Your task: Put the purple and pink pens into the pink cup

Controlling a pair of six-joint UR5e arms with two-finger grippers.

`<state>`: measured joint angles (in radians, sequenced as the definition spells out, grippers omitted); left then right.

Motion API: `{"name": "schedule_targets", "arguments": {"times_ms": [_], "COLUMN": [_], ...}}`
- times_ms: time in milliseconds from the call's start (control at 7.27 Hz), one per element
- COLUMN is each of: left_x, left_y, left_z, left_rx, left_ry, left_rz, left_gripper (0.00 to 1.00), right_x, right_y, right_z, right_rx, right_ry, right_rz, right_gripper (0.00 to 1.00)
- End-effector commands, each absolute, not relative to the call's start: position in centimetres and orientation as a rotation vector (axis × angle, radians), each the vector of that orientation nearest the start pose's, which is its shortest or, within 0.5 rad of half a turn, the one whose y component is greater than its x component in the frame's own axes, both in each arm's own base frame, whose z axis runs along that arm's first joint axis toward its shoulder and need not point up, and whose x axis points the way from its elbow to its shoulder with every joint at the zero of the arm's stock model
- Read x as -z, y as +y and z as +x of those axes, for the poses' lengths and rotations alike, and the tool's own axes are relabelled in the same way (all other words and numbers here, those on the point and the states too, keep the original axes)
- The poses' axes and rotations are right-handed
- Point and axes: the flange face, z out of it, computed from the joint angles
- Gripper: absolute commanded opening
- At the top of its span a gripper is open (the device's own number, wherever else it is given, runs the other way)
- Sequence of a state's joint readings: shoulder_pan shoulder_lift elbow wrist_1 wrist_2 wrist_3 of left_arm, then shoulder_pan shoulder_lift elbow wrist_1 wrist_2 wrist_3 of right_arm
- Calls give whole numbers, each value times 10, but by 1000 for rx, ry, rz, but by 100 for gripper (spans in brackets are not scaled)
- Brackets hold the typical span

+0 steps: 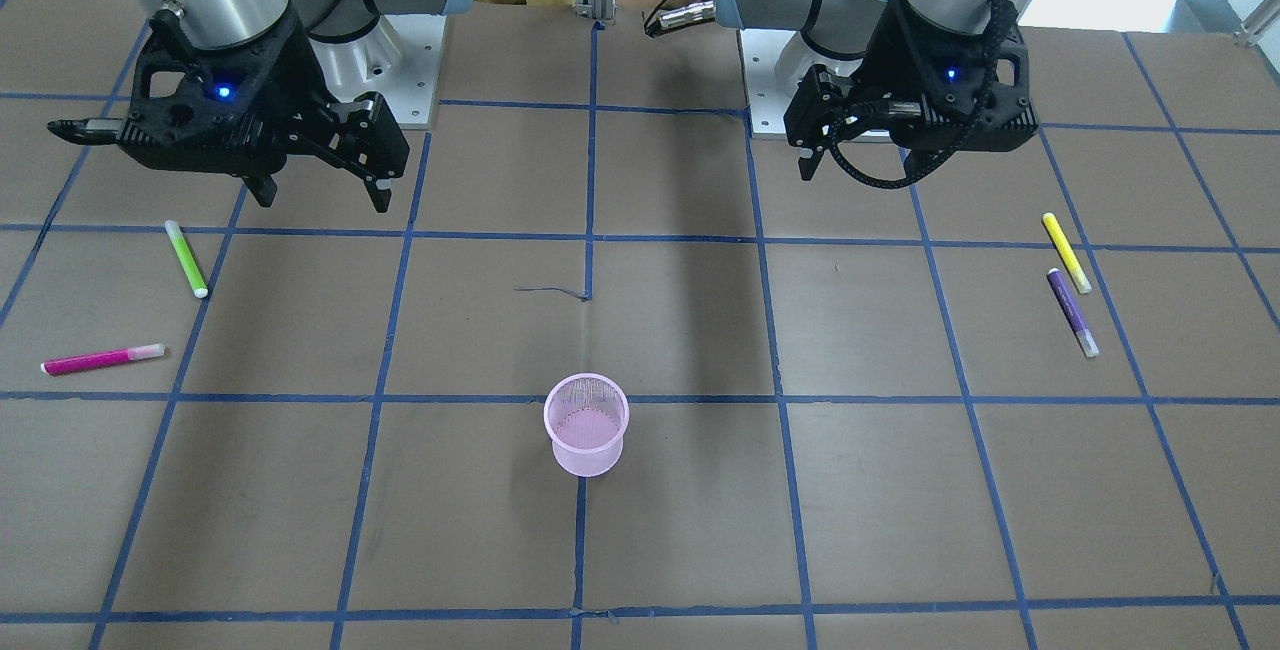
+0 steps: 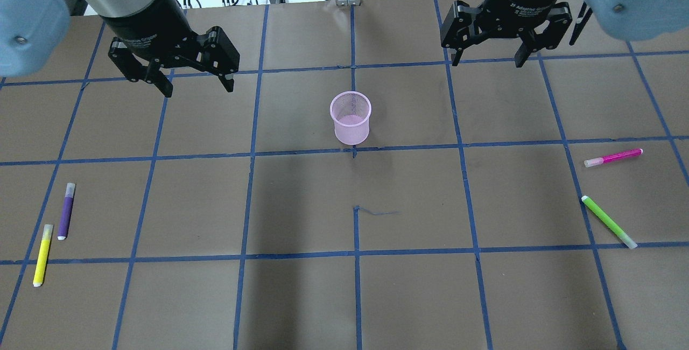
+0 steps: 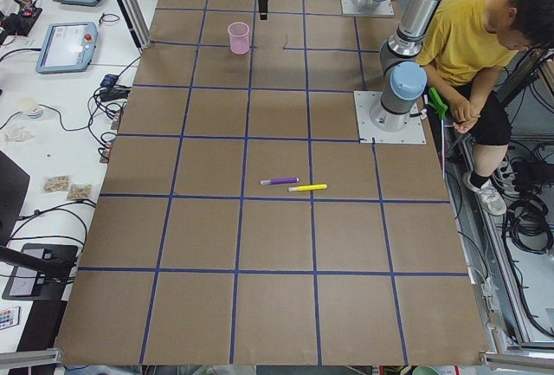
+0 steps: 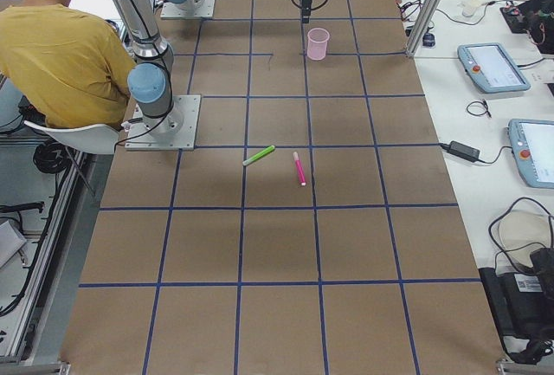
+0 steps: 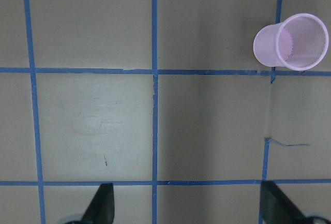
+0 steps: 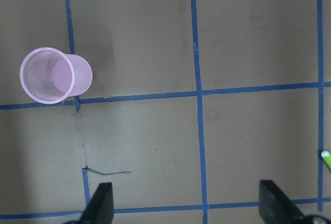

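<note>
The pink mesh cup (image 2: 350, 118) stands upright and empty at the table's middle; it also shows in the left wrist view (image 5: 291, 41) and the right wrist view (image 6: 55, 75). The purple pen (image 2: 65, 211) lies flat at the table's left side. The pink pen (image 2: 613, 157) lies flat at the right side. My left gripper (image 2: 196, 83) hangs open and empty above the table, left of the cup and beyond the purple pen. My right gripper (image 2: 487, 63) hangs open and empty, right of the cup and beyond the pink pen.
A yellow pen (image 2: 42, 254) lies just beside the purple pen. A green pen (image 2: 609, 222) lies close to the pink pen, nearer the robot. Blue tape lines grid the brown table (image 2: 355, 285). A person in yellow sits behind the robot bases.
</note>
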<state>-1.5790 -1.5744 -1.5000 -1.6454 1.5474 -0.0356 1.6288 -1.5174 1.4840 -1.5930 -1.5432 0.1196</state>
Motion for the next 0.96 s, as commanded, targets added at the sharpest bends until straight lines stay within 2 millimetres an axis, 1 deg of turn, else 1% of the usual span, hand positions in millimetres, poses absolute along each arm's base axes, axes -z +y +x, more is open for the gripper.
{"name": "schedule_targets", "arguments": {"times_ms": [0,275,413,550,688,826], "left_x": [-512,-509,-497,-460,-414,-389], "left_y": [-488,-488,-491,-498,-497,-497], "left_z": [-137,-138,-124,-67,14,64], "left_rx": [-19,-27,-81,-233,-363,-385], "left_ry": [3150,3155,3145,3145,3196,3215], "left_rz": [-29,-27,-36,46,-35,-35], "left_gripper": [100,100,100,100,100,100], "right_x": [-505,-508,-518,-520,-517,-513], "right_y": [-511,-512,-511,-511,-515,-520], "right_z": [166,165,164,159,151,123], "right_rx": [80,89,92,68,67,42], "right_ry": [3108,3106,3109,3114,3105,3094], "right_rz": [94,96,73,-10,-254,-390], "right_gripper": [100,100,100,100,100,97]}}
